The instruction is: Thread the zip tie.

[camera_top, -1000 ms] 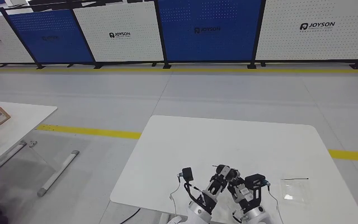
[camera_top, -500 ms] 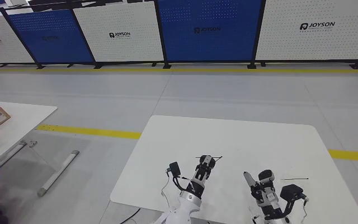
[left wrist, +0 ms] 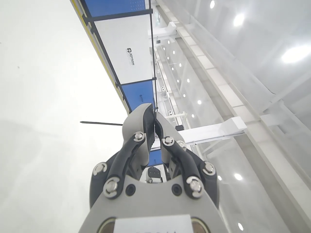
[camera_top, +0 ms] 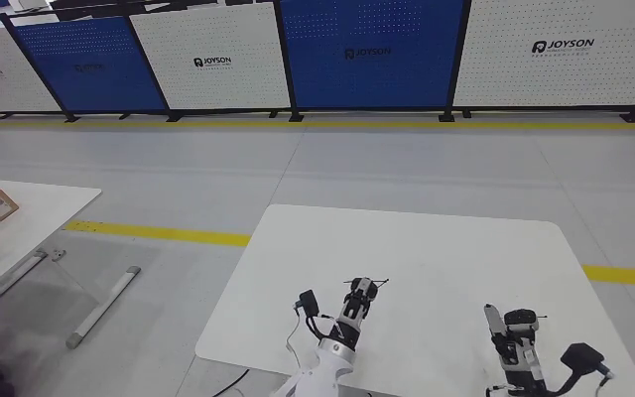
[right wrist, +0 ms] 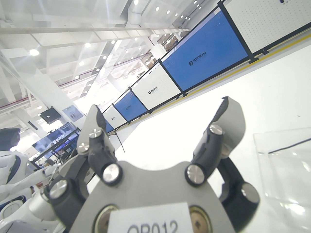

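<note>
**Top view.** I saw the left gripper (camera_top: pixel 363 289) over the near part of the white table (camera_top: pixel 417 238). It was clenched on the black zip tie (camera_top: pixel 378 281), which lay crosswise through its fingertips. The right gripper (camera_top: pixel 506 320) stood well apart from it, toward the table's near right corner.

**Left wrist view.** Here I could see what the overhead camera could not. The ribbed pads (left wrist: pixel 147 120) met on the strap, and a pointed tail stuck out to one side of them. I could not find the tie's head, so I could not tell whether the tail had passed through it.

**Right wrist view.** The right jaws were spread wide, with nothing between them. Just beside them lay a clear bag (right wrist: pixel 279 170) with a thin black strand (right wrist: pixel 286 146) inside.

**Hazards, as I judged them.**
- The strap was thin and pinched over a short length, so it might swivel or slip between the pads if the free tail were pushed.
- A flexing tail could also miss the small slot in the head.
- The empty right gripper would have to close a wide gap to help, and a slightly wrong approach could knock the tie askew.
- It could also catch the bag, which looked light enough to slide.
</note>
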`<state>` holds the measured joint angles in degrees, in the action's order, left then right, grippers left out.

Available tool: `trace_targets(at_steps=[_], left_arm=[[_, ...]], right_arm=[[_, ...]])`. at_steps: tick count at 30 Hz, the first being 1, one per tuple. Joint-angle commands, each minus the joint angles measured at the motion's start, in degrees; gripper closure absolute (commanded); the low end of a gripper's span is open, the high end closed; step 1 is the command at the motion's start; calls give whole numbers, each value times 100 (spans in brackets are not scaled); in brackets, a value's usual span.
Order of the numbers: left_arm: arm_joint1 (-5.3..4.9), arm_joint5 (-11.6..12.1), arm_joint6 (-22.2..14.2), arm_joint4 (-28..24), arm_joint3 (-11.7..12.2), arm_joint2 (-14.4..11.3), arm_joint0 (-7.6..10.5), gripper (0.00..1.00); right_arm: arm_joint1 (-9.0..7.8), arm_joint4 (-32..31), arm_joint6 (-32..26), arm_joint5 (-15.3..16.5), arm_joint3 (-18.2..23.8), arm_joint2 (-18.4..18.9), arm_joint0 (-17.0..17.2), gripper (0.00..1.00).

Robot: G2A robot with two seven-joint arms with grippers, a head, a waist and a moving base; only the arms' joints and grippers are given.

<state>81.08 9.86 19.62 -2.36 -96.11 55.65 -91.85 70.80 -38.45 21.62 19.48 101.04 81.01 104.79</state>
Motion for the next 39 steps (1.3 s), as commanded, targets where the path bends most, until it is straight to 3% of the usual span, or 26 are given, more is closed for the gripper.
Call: trace_targets(at_steps=[1, 7, 14, 19, 26, 30, 36, 37, 38, 39], left_arm=[[0, 6, -60, 102, -126, -75, -44, 100], [5, -37, -93, 420, -453, -281, -148, 100], [13, -180, -67, 633, -667, -430, -214, 100], [43, -294, 140, 509, -667, -404, -142, 100], [46, -298, 209, 531, -654, -383, -128, 100], [46, -411, -143, 285, -690, -425, -103, 100], [43, -491, -251, 305, -837, -483, -136, 100], [42, -499, -250, 315, -844, -484, -139, 100], [41, -510, -253, 325, -849, -484, -142, 100], [41, -519, -258, 326, -854, -484, -143, 100]], right_arm=[[2, -6, 3, 0, 0, 1, 1, 0], [1, -122, -174, -45, 10, -51, -33, 0], [40, -1425, -766, -957, 93, -565, -270, 0], [55, -2145, -840, -1351, 57, -766, -344, 0], [54, -2151, -881, -1336, 45, -773, -344, 0], [35, -2721, -1074, -1291, 8, -861, -433, 0], [56, -2960, -1288, -1281, -65, -1060, -623, 0], [58, -2963, -1312, -1252, -55, -1088, -634, 3], [58, -2959, -1374, -1179, -47, -1118, -650, 29], [57, -2954, -1406, -1133, -41, -1130, -662, 42]])
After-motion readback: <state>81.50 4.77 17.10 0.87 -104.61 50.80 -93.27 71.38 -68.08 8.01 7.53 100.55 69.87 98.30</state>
